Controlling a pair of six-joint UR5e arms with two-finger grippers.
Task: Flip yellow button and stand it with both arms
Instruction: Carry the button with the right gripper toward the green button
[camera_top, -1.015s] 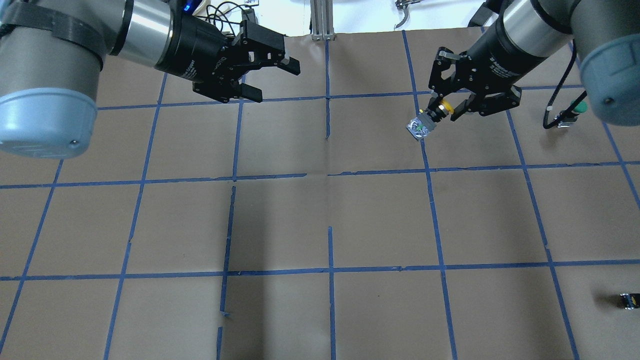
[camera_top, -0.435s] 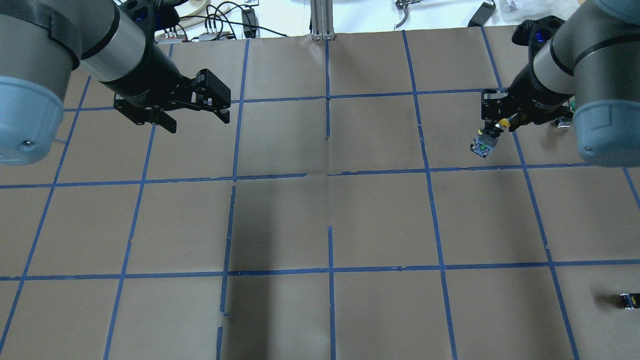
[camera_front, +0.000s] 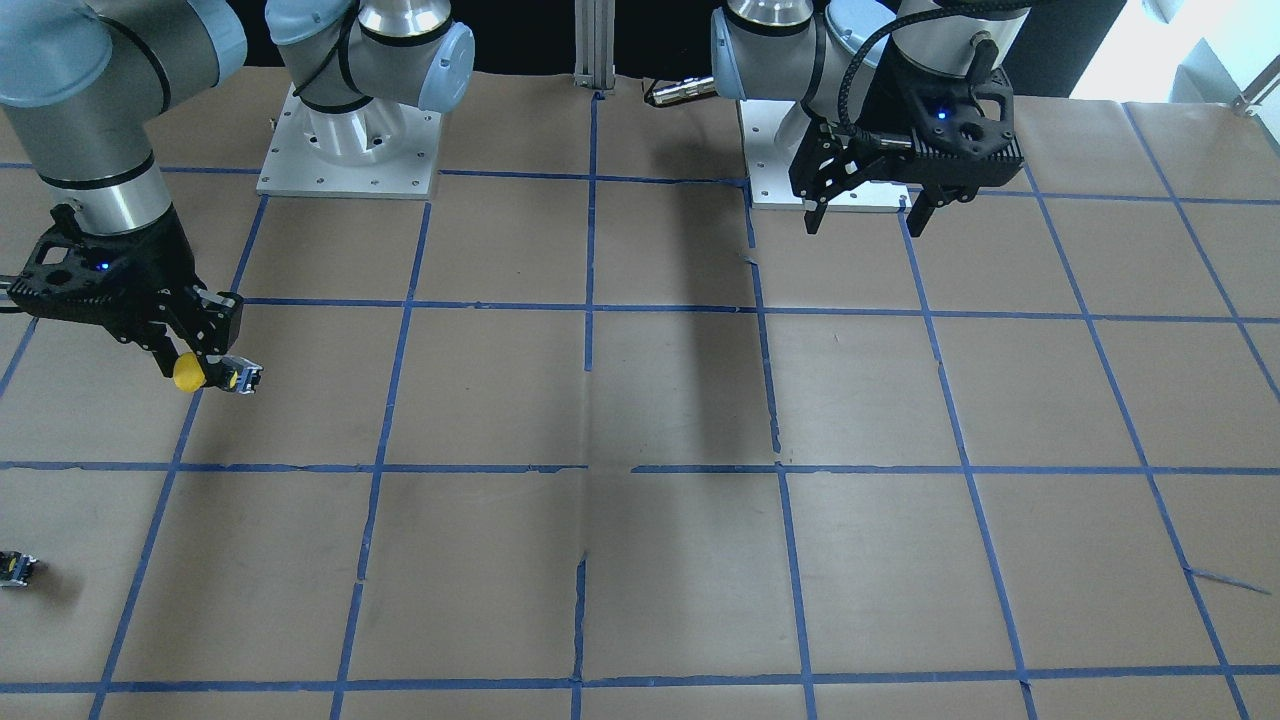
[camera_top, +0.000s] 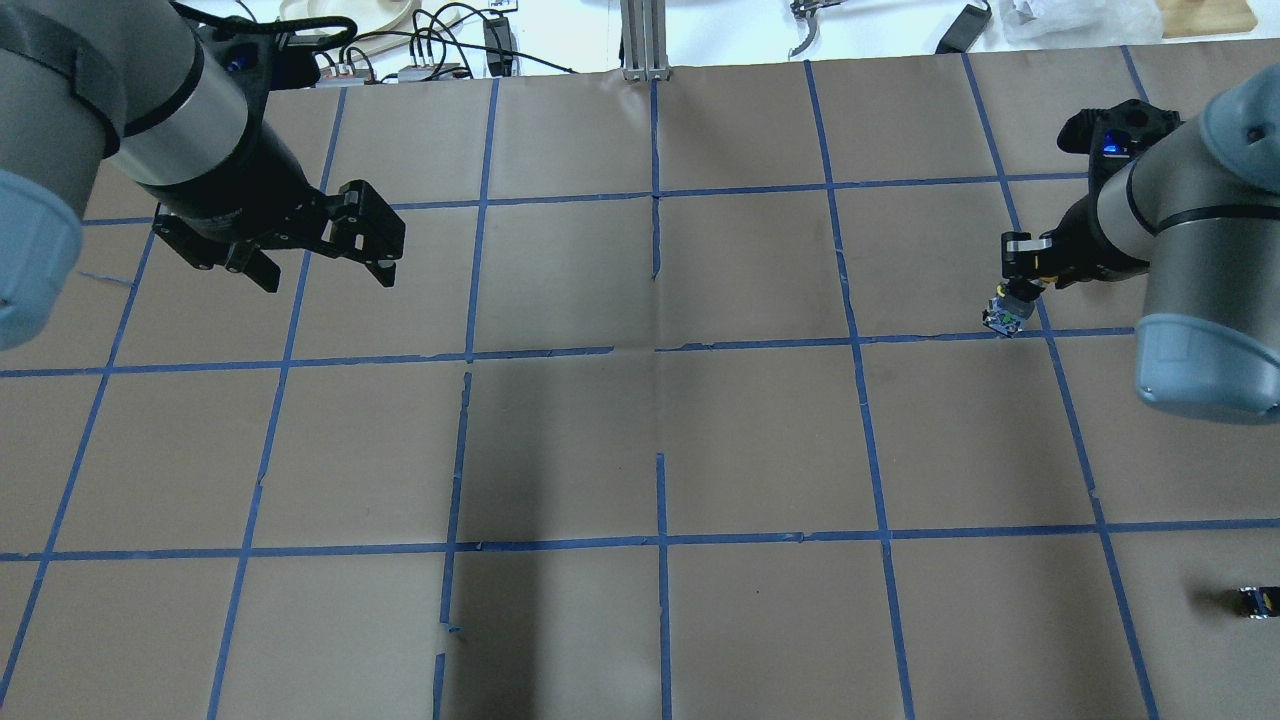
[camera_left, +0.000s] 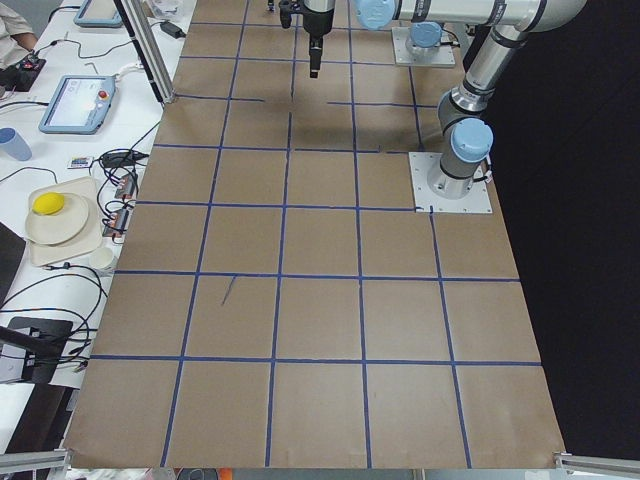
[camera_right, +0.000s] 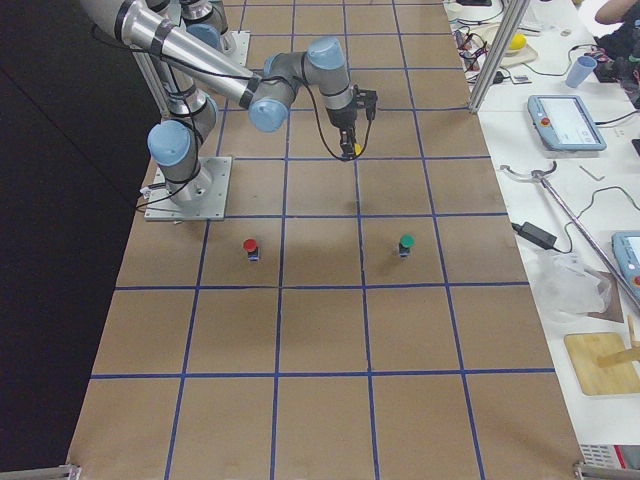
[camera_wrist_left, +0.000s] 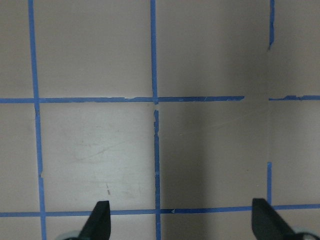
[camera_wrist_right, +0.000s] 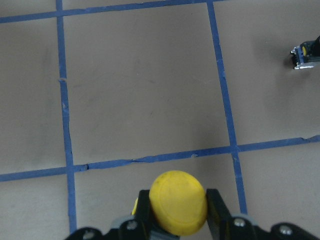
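My right gripper (camera_top: 1022, 272) is shut on the yellow button (camera_top: 1008, 314), gripping it just under the cap. The grey-black body sticks out tilted beside the fingers. In the front-facing view the right gripper (camera_front: 205, 362) is at the left, with the yellow cap (camera_front: 188, 372) beside the body (camera_front: 242, 379). The right wrist view shows the cap (camera_wrist_right: 178, 202) face-on between the fingers. The button is held clear of the table. My left gripper (camera_top: 328, 272) is open and empty over the far left of the table, far from the button; it also shows in the front-facing view (camera_front: 864, 222).
A small black block with a yellow patch (camera_top: 1258, 600) lies at the near right edge. A red button (camera_right: 250, 247) and a green button (camera_right: 406, 243) stand on the right end of the table. Cables and tools lie beyond the far edge (camera_top: 450, 40).
My right gripper has carried the yellow button to the right and nearer. My left gripper has moved left and nearer, still open.
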